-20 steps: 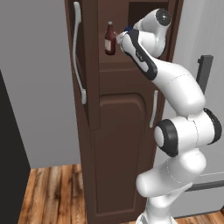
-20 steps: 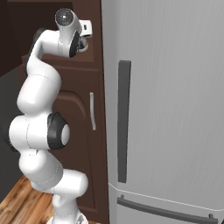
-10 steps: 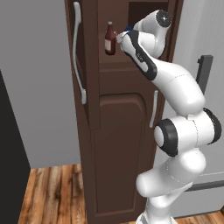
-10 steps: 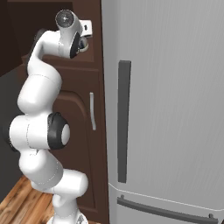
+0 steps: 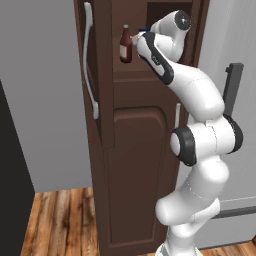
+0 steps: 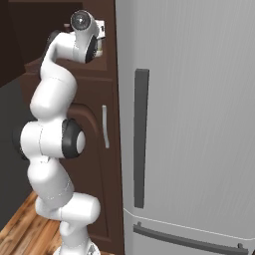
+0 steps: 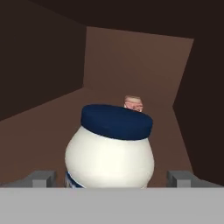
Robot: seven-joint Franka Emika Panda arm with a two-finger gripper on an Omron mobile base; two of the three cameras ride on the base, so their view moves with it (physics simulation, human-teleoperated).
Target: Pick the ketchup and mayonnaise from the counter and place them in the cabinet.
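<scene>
Two task items are sitting together inside the open niche of the tall dark brown cabinet [image 5: 135,165]. Compared with a second ago, only the arm's elbow and forearm are shifting: the white arm is staying reached up into the niche, the bottle is standing in the same spot, and the base views are unshifted.

Seen from the left base camera, the ketchup [image 5: 125,45] is standing upright at the niche's front edge, a slim dark red-brown bottle with a narrow neck and a pale cap. Just beside it, the arm's wrist is blocking the rest of the opening. Below the niche, the cabinet door is showing a smooth arched panel, and a curved silver bar handle [image 5: 90,60] is running down the neighbouring door on the left.

Seen from the hand camera, the mayonnaise [image 7: 110,155] is resting on the niche's brown wooden floor, close in front of the lens. It is a squat, rounded, glossy white jar with a flat dark blue lid. Behind its lid, a small pinkish object [image 7: 133,103] is peeking over. The gripper [image 7: 112,178] is standing released, its two grey fingertips spread wide either side of the jar with a gap on both sides, so nothing is being grasped.

Seen from the right base camera, a brushed grey refrigerator [image 6: 199,124] with a dark vertical handle is standing right of the cabinet.
</scene>
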